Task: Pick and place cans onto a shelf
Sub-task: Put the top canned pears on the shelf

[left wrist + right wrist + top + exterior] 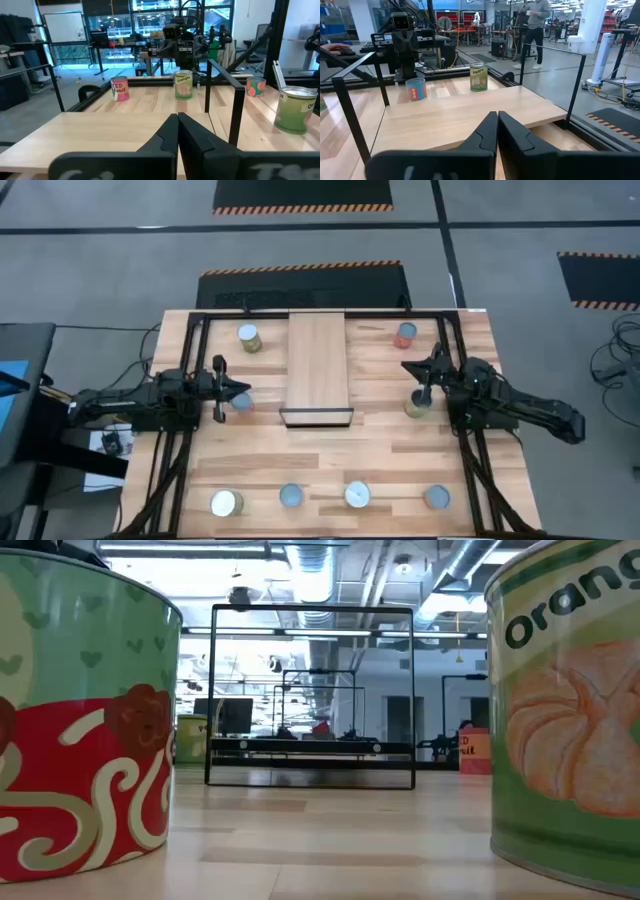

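Note:
The shelf (318,370) is a light-wood board with a dark front edge, in the middle of the table. My left gripper (238,391) is shut and empty left of it, beside a blue can (241,403). My right gripper (408,368) is shut and empty right of the shelf, beside an "Oranges" can (417,405). Both shut finger pairs show in the wrist views, left (177,122) and right (497,120), pointing over the shelf top (100,130). A yellow-green can (248,338) and a red-orange can (405,335) stand at the back. Several more cans stand along the near edge (357,495).
A black tube frame (200,320) runs around the tabletop, with posts beside the shelf (235,115). Two cans stand right in front of the low camera, one red and green (80,720), one with oranges (570,720). A person (536,25) walks in the room beyond the table.

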### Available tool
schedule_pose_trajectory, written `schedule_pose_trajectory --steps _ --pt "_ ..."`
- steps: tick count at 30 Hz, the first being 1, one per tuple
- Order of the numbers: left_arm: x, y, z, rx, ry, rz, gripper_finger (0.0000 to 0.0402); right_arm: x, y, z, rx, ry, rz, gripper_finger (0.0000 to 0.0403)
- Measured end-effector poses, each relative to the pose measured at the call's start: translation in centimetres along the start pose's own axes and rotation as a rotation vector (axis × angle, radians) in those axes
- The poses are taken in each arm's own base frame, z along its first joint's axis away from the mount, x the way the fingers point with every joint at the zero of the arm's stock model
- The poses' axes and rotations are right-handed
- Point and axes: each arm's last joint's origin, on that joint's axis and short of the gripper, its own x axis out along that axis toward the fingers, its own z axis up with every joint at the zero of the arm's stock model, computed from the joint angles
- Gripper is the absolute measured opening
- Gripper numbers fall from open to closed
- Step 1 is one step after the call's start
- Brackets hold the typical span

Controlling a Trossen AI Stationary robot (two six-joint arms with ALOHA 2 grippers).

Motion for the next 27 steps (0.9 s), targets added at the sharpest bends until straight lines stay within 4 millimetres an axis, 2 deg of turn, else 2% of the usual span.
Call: schedule_pose_trajectory --steps 27 --pt "0.00 0.01 0.01 0.020 -0.001 0.001 0.0000 0.00 0.00 -0.01 0.000 0.000 0.000 0.0037"
